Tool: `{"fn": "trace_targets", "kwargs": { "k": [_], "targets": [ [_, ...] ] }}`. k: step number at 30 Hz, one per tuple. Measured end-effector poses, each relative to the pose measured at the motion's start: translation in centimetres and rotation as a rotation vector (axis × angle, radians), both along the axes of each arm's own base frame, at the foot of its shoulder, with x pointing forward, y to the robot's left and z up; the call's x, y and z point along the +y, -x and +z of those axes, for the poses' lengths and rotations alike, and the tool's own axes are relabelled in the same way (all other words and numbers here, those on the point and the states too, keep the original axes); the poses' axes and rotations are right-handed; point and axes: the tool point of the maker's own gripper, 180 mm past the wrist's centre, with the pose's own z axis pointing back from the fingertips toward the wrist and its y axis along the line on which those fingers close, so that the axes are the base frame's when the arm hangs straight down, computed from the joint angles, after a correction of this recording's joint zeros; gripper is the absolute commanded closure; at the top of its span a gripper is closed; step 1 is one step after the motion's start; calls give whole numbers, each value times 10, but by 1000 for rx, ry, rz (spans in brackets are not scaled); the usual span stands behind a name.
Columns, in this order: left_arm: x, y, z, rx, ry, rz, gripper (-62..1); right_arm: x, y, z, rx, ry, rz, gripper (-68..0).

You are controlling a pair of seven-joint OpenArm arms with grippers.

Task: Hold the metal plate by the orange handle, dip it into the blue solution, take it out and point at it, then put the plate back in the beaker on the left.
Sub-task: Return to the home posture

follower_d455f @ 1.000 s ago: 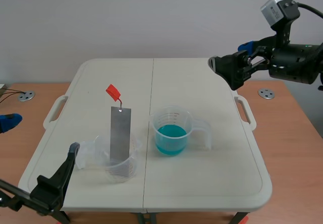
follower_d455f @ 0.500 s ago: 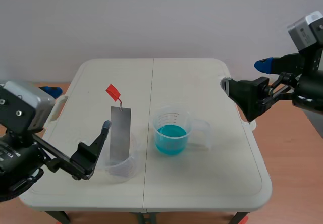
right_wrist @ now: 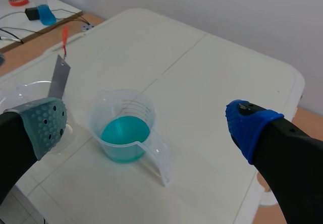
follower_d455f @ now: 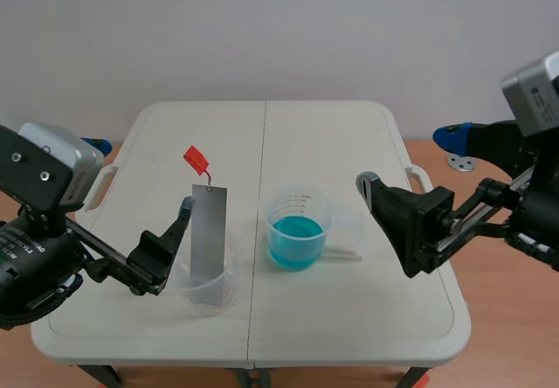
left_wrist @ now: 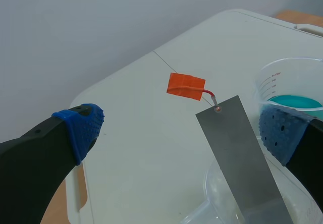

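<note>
A grey metal plate (follower_d455f: 208, 231) stands tilted in a clear beaker (follower_d455f: 210, 290) on the left, its orange handle (follower_d455f: 196, 158) at the top on a thin wire. A beaker of blue solution (follower_d455f: 297, 229) sits to its right. My left gripper (follower_d455f: 140, 176) is open just left of the plate, holding nothing. In the left wrist view the plate (left_wrist: 242, 153) and handle (left_wrist: 185, 86) lie between the open fingers (left_wrist: 75, 128). My right gripper (follower_d455f: 408, 157) is open to the right of the blue beaker (right_wrist: 123, 128), touching nothing.
The white folding table (follower_d455f: 349, 318) has a centre seam and side handles (follower_d455f: 421, 187). It stands on a wooden surface with round metal fittings (follower_d455f: 460, 162). A tape roll (right_wrist: 18, 0) and cables lie on a far desk in the right wrist view.
My left arm moved from the table's front left corner to beside the plate's beaker. My right arm moved from the far right toward the blue beaker's right side.
</note>
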Motion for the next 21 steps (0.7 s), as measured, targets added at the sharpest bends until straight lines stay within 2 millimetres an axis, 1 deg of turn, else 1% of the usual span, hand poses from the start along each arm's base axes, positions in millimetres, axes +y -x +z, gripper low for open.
{"fn": "trace_targets", "kwargs": {
  "k": [6, 11, 13, 15, 18, 21],
  "targets": [
    [0, 0, 0, 0, 0, 0, -623, 2, 16, 1, -23, 10, -17, -661],
    [0, 1, 0, 1, 0, 0, -623, 1, 18, -1, -18, 24, -28, -661],
    [-2, 5, 4, -17, 7, -16, -623, 1, 18, -1, -18, 25, -28, -661],
    [-6, 15, 10, -35, 17, -40, -623, 1, 18, -2, -13, 28, -28, -661],
    [-12, 28, 13, -23, 25, -58, -623, 1, 18, -3, -10, 30, -29, -661],
    [-13, 30, 15, -25, 26, -60, -623, 1, 18, -3, -10, 33, -29, -661]
  ]
}}
